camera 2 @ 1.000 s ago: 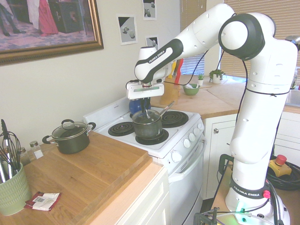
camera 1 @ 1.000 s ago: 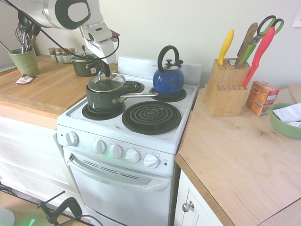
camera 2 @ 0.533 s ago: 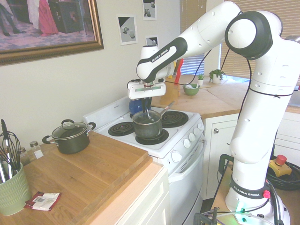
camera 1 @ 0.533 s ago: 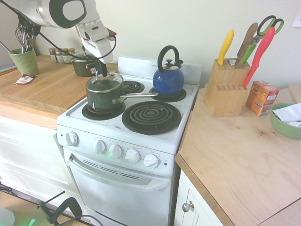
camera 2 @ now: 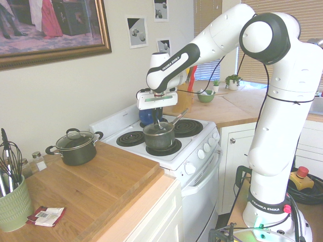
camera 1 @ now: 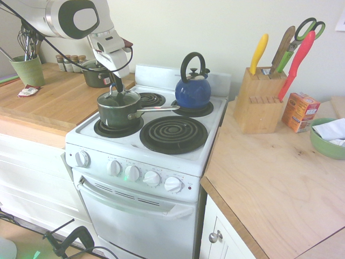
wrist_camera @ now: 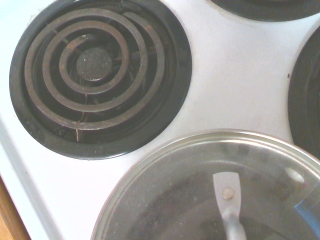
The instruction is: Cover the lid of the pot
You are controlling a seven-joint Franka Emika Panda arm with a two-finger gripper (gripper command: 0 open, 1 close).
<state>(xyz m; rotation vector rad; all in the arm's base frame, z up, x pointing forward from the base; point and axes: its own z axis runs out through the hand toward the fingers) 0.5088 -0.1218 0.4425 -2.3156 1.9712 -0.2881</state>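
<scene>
One lid (camera 1: 119, 99) sits flat on one pot (camera 1: 117, 111) directly beneath the claw (camera 1: 115, 89); the claw is shut.

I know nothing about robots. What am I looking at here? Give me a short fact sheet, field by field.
Place: kitchen, white stove between wooden counters
Pot: dark saucepan on the front burner, silver handle pointing toward the blue kettle
Lid: clear glass lid lying level on the saucepan's rim
Claw: claw right above the lid at its knob; shut
Other pot: black pot with its own lid, on the counter
Task state: saucepan looks covered
</scene>
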